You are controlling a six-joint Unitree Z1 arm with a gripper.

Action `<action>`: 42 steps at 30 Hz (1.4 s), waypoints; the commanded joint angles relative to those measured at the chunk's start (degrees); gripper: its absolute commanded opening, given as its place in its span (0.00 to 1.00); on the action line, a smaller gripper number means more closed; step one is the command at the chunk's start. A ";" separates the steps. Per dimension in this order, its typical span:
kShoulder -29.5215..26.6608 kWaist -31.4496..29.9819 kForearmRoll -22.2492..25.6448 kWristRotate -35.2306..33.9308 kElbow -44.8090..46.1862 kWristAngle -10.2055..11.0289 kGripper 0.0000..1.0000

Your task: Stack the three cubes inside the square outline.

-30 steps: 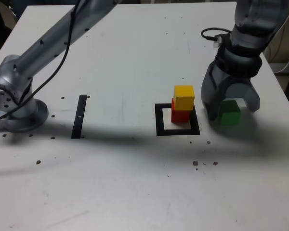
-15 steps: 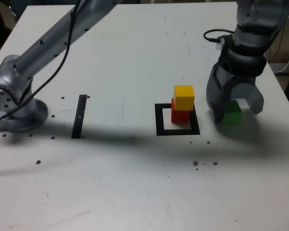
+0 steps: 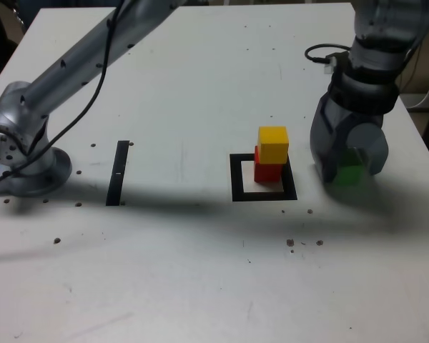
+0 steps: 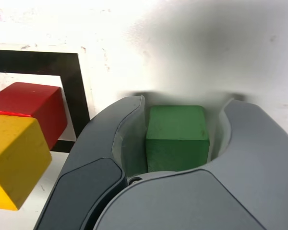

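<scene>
Near the worktop's [image 3: 164,271] right edge in the exterior view, the downturned claw [image 3: 355,171] brackets the green cube [image 4: 177,139], grip unclear.

Yellow cube [image 3: 273,145] atop red cube [image 3: 267,172] within the black square outline [image 3: 237,179]; matte green cube [image 3: 349,174] on the white surface.

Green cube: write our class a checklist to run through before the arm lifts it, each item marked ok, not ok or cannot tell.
1. Green cube between the jaws: ok.
2. Jaws firmly gripping it: cannot tell; they lie close on both sides, but a firm hold does not show.
3. Red cube inside the square outline: ok.
4. Yellow cube on top of the red one: ok.
5. Yellow cube squarely aligned with the red: not ok, it looks slightly offset.
6. Green cube on the stack: not ok, not yet.
</scene>
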 commanded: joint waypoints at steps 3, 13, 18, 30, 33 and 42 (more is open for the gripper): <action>-0.30 0.23 1.10 1.65 -0.35 -0.06 0.27; -5.57 -0.50 6.07 3.85 -5.54 1.82 0.12; -11.08 -0.50 8.40 4.69 -6.40 3.99 0.11; -22.95 -0.93 8.82 4.20 9.55 5.80 0.12; -23.31 -1.81 8.20 3.12 13.68 6.45 0.12; -23.88 -2.54 6.46 2.00 19.76 7.02 0.12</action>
